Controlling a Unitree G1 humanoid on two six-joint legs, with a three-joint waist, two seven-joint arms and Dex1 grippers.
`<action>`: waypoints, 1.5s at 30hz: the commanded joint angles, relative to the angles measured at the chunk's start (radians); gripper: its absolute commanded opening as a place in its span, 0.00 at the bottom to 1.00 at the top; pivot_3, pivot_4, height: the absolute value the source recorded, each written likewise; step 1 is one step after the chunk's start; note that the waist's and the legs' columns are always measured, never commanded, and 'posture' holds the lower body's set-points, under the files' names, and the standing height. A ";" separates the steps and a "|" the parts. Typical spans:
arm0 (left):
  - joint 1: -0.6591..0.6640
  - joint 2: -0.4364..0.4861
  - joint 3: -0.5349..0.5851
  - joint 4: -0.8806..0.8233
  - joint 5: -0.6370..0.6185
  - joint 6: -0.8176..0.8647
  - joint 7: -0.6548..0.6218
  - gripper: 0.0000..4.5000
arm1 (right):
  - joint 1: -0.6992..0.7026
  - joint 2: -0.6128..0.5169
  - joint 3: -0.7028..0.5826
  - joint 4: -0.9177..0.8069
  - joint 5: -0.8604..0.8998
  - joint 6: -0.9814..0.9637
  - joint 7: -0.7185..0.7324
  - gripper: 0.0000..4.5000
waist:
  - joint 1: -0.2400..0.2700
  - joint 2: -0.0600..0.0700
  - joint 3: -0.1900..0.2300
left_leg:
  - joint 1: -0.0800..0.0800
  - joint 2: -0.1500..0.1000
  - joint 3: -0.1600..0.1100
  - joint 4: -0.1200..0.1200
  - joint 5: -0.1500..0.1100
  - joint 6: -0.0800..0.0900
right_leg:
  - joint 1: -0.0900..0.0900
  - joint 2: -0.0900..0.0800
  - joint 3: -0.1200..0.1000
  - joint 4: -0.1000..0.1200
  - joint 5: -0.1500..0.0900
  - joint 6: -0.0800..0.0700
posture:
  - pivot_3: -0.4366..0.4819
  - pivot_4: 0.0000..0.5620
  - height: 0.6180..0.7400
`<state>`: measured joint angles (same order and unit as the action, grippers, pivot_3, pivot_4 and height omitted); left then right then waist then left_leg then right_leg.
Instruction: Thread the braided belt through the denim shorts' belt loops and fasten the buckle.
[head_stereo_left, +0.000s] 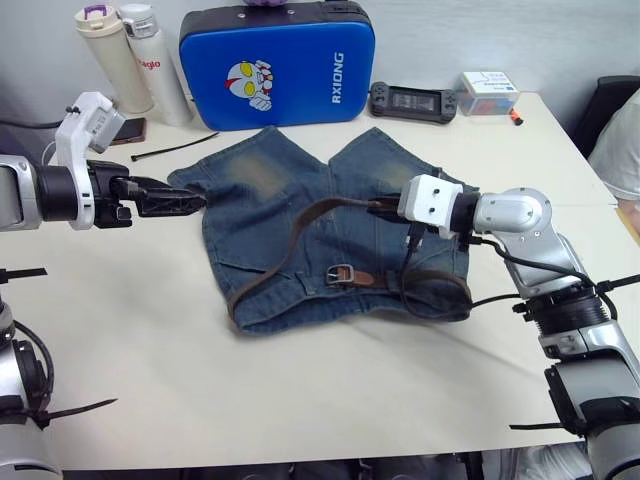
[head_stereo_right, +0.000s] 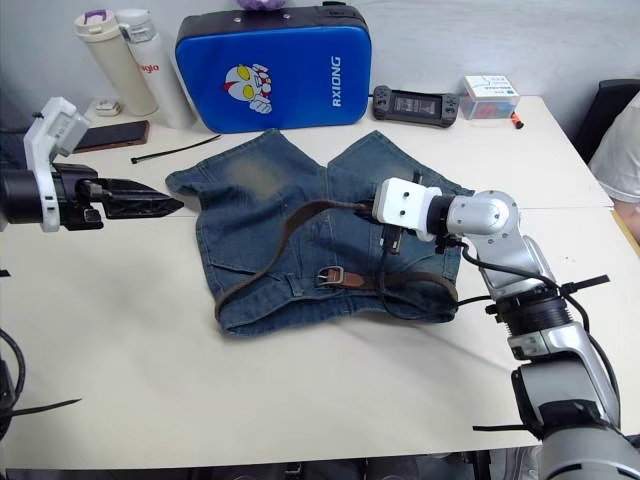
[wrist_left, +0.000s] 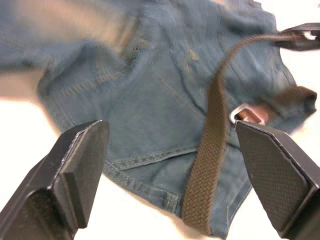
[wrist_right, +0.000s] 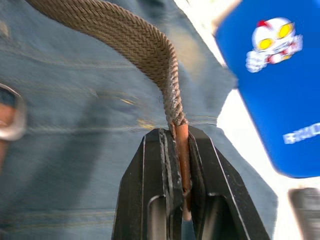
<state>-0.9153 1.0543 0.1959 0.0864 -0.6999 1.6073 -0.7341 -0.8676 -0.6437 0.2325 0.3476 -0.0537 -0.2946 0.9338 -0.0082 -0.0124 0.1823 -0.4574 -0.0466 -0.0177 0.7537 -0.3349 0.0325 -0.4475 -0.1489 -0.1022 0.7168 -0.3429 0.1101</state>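
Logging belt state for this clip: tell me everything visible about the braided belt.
The braided belt is a dark brown woven strap with a smooth tan leather tip and a silver buckle on a leather tab. It lies in a loop over the denim shorts, running along the waistband, its tail arching above the fabric. The right gripper is shut on the tip. The open left gripper touches nothing.

I am looking down at a pale cream table (head_stereo_left: 300, 400) with a smooth top, evenly lit. A plain light wall (head_stereo_left: 450, 30) stands behind its far edge. Along that edge I see a blue case (head_stereo_left: 277, 64) standing upright, two tall bottles (head_stereo_left: 130, 55) beside it, a dark handheld console (head_stereo_left: 413, 101) and a small box (head_stereo_left: 489, 92). A thin black cable tie (head_stereo_left: 172, 146) lies near the bottles. A dark chair (head_stereo_left: 610, 105) stands at the far right corner.
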 joint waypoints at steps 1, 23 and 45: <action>-0.040 0.027 -0.054 0.143 -0.558 0.007 0.293 0.98 | -0.042 0.018 0.002 0.051 -0.072 -0.179 -0.071 0.00 | -0.005 0.000 0.000 | 0.001 0.000 -0.001 0.000 0.000 -0.001 | -0.001 0.000 0.001 0.001 0.000 0.000 | 0.48 0.27 0.38; 0.173 -1.193 0.194 -0.446 -1.272 -0.821 2.190 0.98 | 0.044 -0.014 -0.014 -0.107 -0.088 -0.242 -0.083 0.00 | 0.023 -0.004 0.000 | -0.010 -0.011 -0.004 0.016 -0.004 0.003 | -0.019 0.004 0.037 0.020 0.000 0.001 | 0.48 0.27 0.38; 0.232 -1.247 0.167 -0.404 -1.272 -0.834 2.147 0.98 | 0.036 -0.009 -0.022 -0.138 -0.086 -0.188 -0.084 0.00 | 0.038 -0.004 0.000 | -0.009 -0.012 -0.003 0.016 -0.004 0.003 | -0.017 0.015 0.046 0.014 0.000 0.002 | 0.48 0.27 0.38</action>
<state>-0.6476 -0.1484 0.3720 -0.3234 -1.9617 0.7616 1.4507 -0.8143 -0.6529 0.2354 0.2509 -0.1628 -0.4826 0.8533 0.0295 -0.0161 0.1820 -0.4666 -0.0581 -0.0208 0.7701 -0.3393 0.0354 -0.4648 -0.1336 -0.0553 0.7307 -0.3428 0.1116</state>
